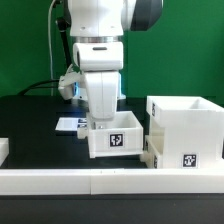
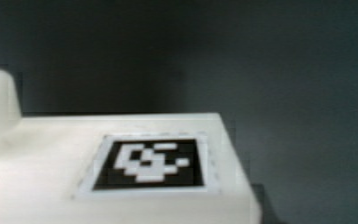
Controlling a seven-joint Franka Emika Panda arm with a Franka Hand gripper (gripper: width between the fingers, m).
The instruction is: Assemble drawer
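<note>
A: Exterior view, centre of the frame: a small white tray (image 1: 117,134) is held above the black table (image 1: 30,125), its tag turned toward the camera.

B: And the arm?

A: The jaws (image 1: 101,121) are lowered over the tray's upper left rim. They are clamped on the rim.

B: What is found at the right of the frame?

A: The large hollow shell (image 1: 186,127), open at the top, just beside the tray. A tagged low part (image 1: 183,158) is seen at its base.

B: Along the bottom edge?

A: A long white rail (image 1: 100,182). The marker board (image 1: 70,125) lies flat behind the tray, at centre left.

B: The wrist view?

A: A white surface with a blurred tag (image 2: 151,162) is shown, filling the lower frame.
</note>
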